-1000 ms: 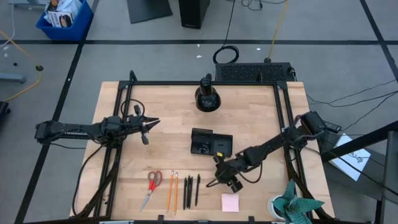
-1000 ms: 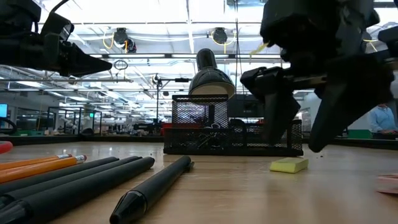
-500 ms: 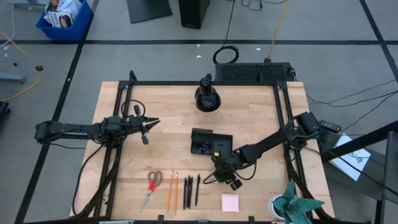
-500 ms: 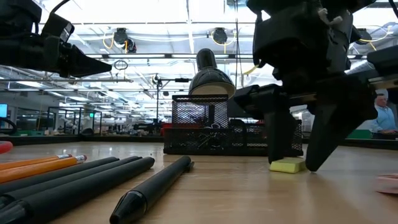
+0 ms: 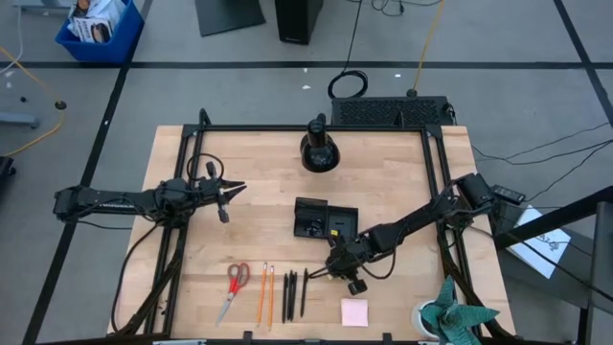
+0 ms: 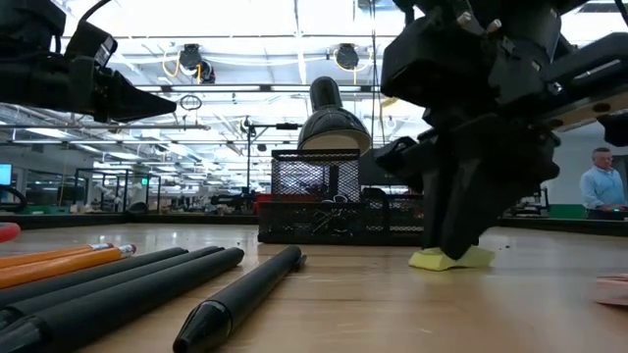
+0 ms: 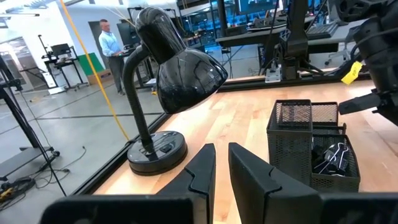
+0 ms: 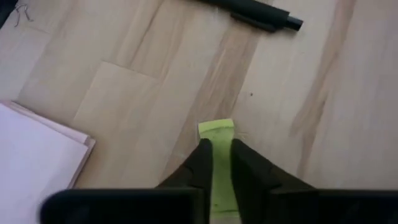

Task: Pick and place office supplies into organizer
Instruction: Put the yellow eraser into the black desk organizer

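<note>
We are holding the left gripper (image 5: 233, 189) above the table (image 5: 393, 163) on its left side, fingers drawn nearly together around nothing. Ahead of it and to the left, a black desk lamp (image 7: 163, 68) is standing on its round base, and the organizer (image 7: 314, 146) is sitting about as near, to the right, with small black clips (image 7: 329, 157) lying in one of its mesh compartments.

Nearer the table's front edge than this gripper, the office supplies are lying in a row: red-handled scissors (image 5: 234, 283), then two orange pencils (image 5: 265, 292), then four black pens (image 5: 295, 290), and the pink sticky-note pad (image 5: 354, 311) beyond them.

We are pressing the right gripper (image 5: 337, 271) down to the wood between the pens and the pad, just in front of the organizer. Its fingers (image 8: 200, 163) are clamping a tiny yellow-green piece (image 8: 216, 130), which is sticking out past the fingertips. In the low view the piece (image 6: 430, 259) is resting on the table, squeezed between the dark fingers, with the organizer directly behind it. One black pen (image 8: 252, 12) is lying ahead of this gripper, and the pad's corner (image 8: 37, 155) is lying just to one side of it.

A person (image 6: 598, 186) is standing in the room far behind.
</note>
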Motion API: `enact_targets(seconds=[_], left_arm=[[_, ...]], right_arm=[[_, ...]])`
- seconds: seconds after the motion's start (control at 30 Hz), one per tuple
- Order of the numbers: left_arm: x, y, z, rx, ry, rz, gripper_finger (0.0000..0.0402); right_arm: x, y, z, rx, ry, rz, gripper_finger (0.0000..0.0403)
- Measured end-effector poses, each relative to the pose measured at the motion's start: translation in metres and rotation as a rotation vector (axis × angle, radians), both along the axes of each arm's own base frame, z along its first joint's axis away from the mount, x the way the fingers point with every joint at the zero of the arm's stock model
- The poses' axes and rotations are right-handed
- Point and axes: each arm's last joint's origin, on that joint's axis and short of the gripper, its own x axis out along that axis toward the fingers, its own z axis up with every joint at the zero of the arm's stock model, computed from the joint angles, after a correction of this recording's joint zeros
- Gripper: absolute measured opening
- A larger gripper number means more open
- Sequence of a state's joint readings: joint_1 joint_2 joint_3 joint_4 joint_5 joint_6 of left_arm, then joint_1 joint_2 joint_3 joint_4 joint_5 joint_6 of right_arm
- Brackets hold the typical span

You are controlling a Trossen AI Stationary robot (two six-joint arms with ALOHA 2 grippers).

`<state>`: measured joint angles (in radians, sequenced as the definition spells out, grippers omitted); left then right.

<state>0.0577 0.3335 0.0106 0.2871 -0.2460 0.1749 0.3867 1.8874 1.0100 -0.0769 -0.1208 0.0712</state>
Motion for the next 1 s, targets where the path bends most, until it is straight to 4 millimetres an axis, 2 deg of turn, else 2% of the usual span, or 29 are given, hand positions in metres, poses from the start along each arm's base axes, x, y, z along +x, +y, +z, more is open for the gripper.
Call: enact_targets(seconds=[0.1,0.47,0.6,0.83,1.0], left_arm=[[0.0,0.0,0.0,0.0,0.0,0.0,0.0051],[0.0,0.0,0.0,0.0,-0.002,0.0,0.0051],[0.0,0.0,0.0,0.0,-0.002,0.0,0.0051],[0.0,0.0,0.0,0.0,-0.001,0.0,0.0051],[0.0,0.0,0.0,0.0,-0.001,0.0,0.0051]], right_arm=[[0.001,0.003,0.002,-0.024,-0.037,-0.015,0.0005],[-0.001,0.006,0.016,-0.02,-0.101,-0.013,0.0009],[-0.001,0.006,0.017,-0.006,-0.097,0.002,0.0046],[-0.001,0.006,0.017,0.01,-0.09,-0.011,0.0133],[0.0,0.006,0.017,0.0,-0.096,0.001,0.0174]])
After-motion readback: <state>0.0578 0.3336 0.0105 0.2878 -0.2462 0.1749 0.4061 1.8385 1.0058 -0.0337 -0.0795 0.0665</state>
